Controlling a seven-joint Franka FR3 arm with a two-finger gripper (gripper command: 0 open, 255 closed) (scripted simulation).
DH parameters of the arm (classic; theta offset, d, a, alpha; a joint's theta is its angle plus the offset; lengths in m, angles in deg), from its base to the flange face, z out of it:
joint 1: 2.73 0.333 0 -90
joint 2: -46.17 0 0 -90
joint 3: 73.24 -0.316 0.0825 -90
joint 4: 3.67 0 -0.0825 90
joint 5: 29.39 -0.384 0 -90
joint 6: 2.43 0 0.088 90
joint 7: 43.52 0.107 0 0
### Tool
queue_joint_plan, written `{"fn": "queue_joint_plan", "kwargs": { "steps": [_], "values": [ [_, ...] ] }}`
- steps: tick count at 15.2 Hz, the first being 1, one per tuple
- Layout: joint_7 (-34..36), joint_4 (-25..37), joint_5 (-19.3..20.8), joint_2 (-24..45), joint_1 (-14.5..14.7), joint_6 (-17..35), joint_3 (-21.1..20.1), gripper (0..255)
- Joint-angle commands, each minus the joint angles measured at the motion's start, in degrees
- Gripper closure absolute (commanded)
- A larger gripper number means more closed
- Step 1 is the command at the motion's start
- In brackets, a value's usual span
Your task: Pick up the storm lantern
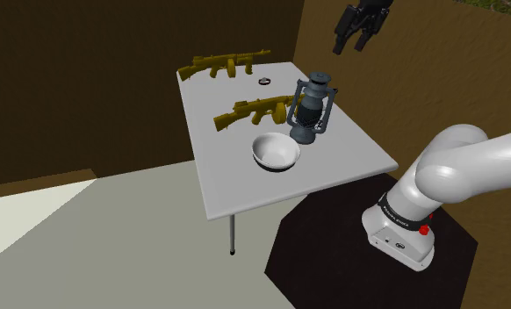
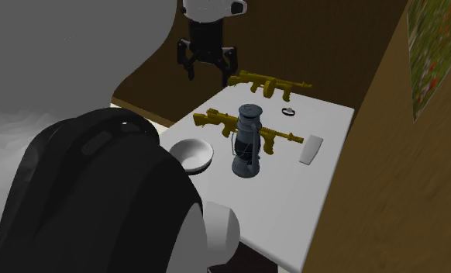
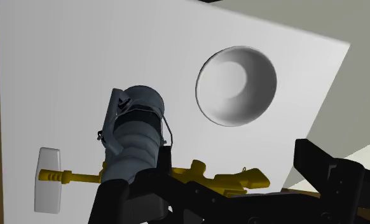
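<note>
Blue-grey with a dull sheen, the storm lantern (image 1: 311,110) stands upright near the middle of the white table (image 1: 245,193), just beside a gold rifle (image 1: 252,111) and near a smooth white bowl (image 1: 275,151); it has a rounded base, a barrel-shaped globe and a thin wire bail. The gripper (image 1: 351,44) hangs high above, well apart, fingers spread and empty. I judge this the approach: next it must descend and straddle the globe squarely, since curved sides may slip
</note>
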Motion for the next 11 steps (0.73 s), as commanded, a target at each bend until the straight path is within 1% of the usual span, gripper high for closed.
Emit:
{"fn": "queue_joint_plan", "kwargs": {
  "steps": [1,6,11],
  "values": [
    [0.0,0.0,0.0,0.0,0.0,0.0,0.0,0],
    [-13.3,-6.5,3.4,-0.2,1.1,6.7,7.2,0],
    [-26.9,-10.0,6.5,3.1,2.4,14.0,15.1,0]
  ]
}}
